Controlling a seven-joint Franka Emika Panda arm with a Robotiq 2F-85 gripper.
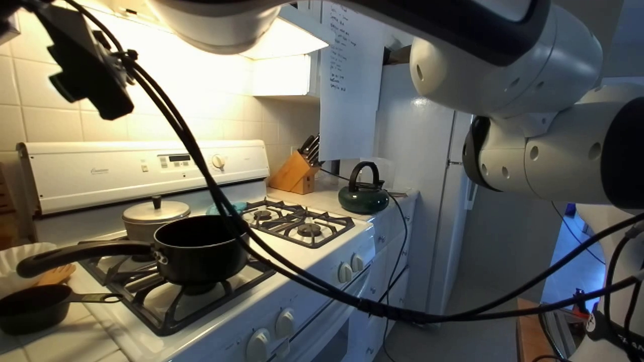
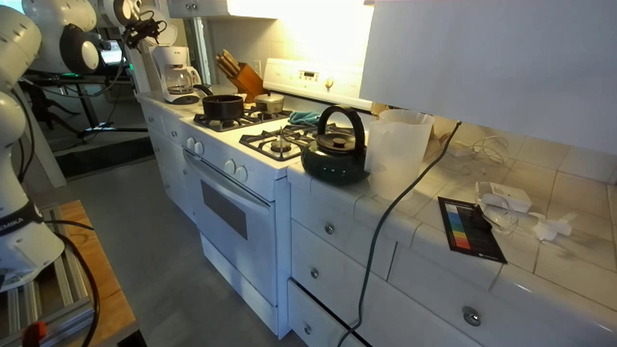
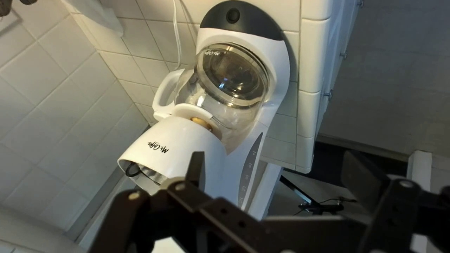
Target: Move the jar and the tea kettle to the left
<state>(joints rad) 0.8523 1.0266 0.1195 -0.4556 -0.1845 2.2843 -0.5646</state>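
The tea kettle, dark green-black with an arched handle, stands on the counter beside the stove in both exterior views (image 1: pixel 363 201) (image 2: pixel 333 163). A tall translucent white jar (image 2: pixel 399 152) stands upright on the counter close beside the kettle. The jar's faint edge shows behind the kettle in an exterior view (image 1: pixel 386 168). My gripper (image 3: pixel 279 175) is open with nothing between its fingers. In the wrist view it is above a white coffee maker (image 3: pixel 175 146). In an exterior view the gripper (image 2: pixel 144 31) is raised near that coffee maker, far from kettle and jar.
The stove carries a black long-handled pot (image 1: pixel 201 251), a lidded silver pot (image 1: pixel 156 218) and a teal cloth (image 2: pixel 304 118). A wooden knife block (image 1: pixel 297 173) stands behind. A color card (image 2: pixel 470 229) lies on the counter. A black cable (image 2: pixel 381 226) hangs over its edge.
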